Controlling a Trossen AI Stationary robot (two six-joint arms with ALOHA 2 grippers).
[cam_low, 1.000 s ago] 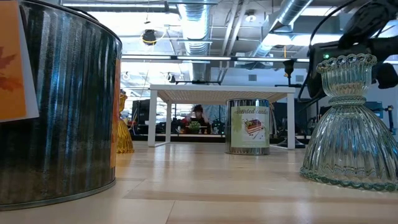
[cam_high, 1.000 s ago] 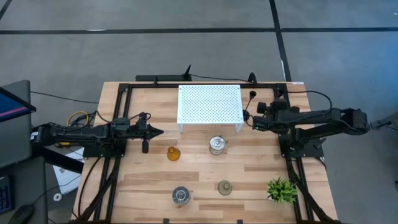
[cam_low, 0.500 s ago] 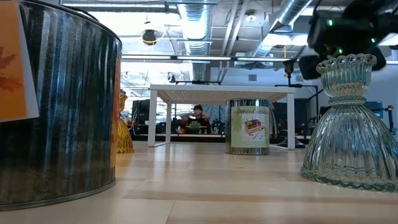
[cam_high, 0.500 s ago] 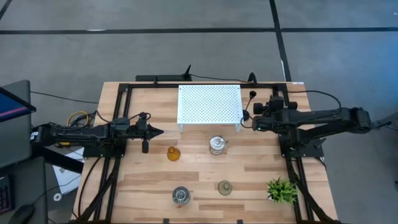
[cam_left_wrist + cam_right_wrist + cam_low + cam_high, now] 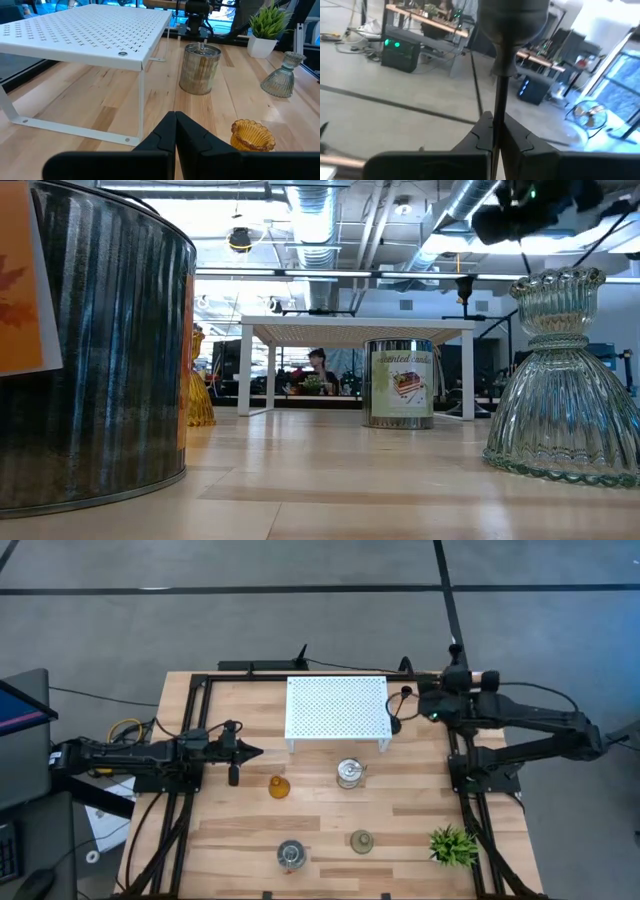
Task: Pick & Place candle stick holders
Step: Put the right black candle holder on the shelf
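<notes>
On my overhead feed the right gripper [image 5: 402,706] sits at the upper right of the frame, just off the right edge of the white perforated stand [image 5: 337,708], and its fingers are clamped on the thin stem of a black candle stick holder [image 5: 507,30]. My right wrist camera confirms it: the stem runs straight up from between the pinched fingers [image 5: 487,131] to the dark cup at the top, with only the room behind it.

The left gripper [image 5: 258,751] waits at the left middle of the overhead frame, its fingers pressed together on nothing, pointing toward the stand.

The amber glass holder [image 5: 278,786] is at centre left, and one silvery jar-like holder [image 5: 349,773] is right of it, below the stand. Toward the bottom edge stand the other silvery holder [image 5: 291,855] and the grey-green one [image 5: 361,841], with the spiky green plant [image 5: 452,845] at lower right. A person [image 5: 320,370] shows beyond the desk in the low view.
</notes>
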